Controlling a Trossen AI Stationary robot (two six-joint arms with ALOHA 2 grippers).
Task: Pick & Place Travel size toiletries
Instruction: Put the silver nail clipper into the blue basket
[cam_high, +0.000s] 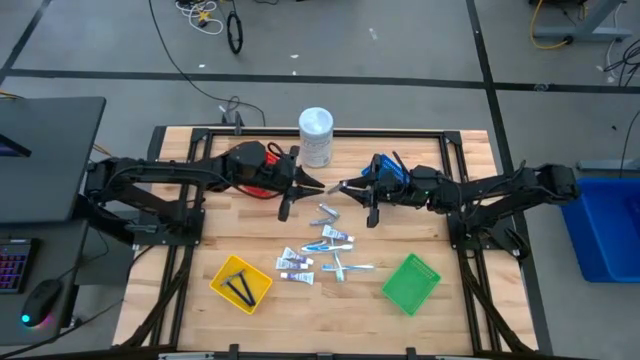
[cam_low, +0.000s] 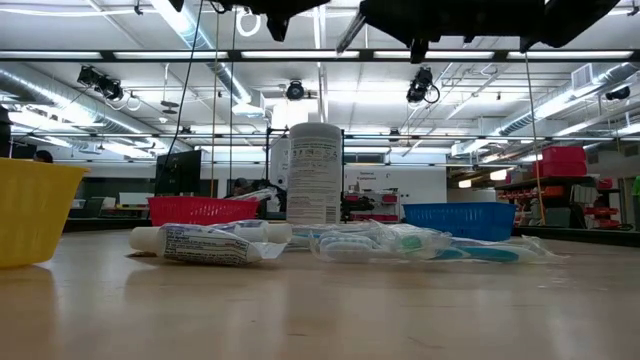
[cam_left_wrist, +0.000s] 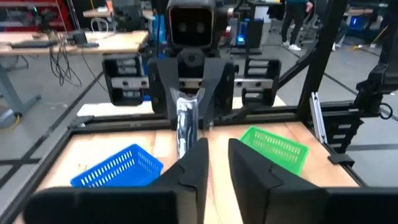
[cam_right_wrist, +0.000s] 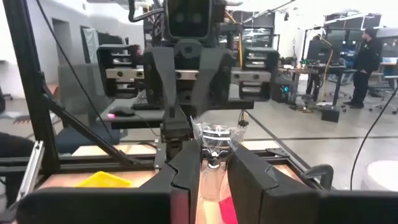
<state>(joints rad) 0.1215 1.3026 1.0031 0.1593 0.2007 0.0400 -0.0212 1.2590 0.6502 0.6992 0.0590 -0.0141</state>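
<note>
Near the front edge sit a yellow basket (cam_high: 241, 283) at seven o'clock and a green basket (cam_high: 411, 283) at five. Small toiletries (cam_high: 318, 252) lie scattered at centre. Beyond, left gripper (cam_high: 318, 186) and right gripper (cam_high: 346, 186) meet fingertip to fingertip, only the right pinching one clear packet (cam_right_wrist: 214, 138) above the table.

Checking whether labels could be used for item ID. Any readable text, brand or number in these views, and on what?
None can be read.
White container: label printed in dark lines, too small to read.
Tube lying at the front: fine print, blurred.
Clear packets beside it: coloured print, no legible words.
Tubes seen from above: blue and red marks only, too small.
</note>
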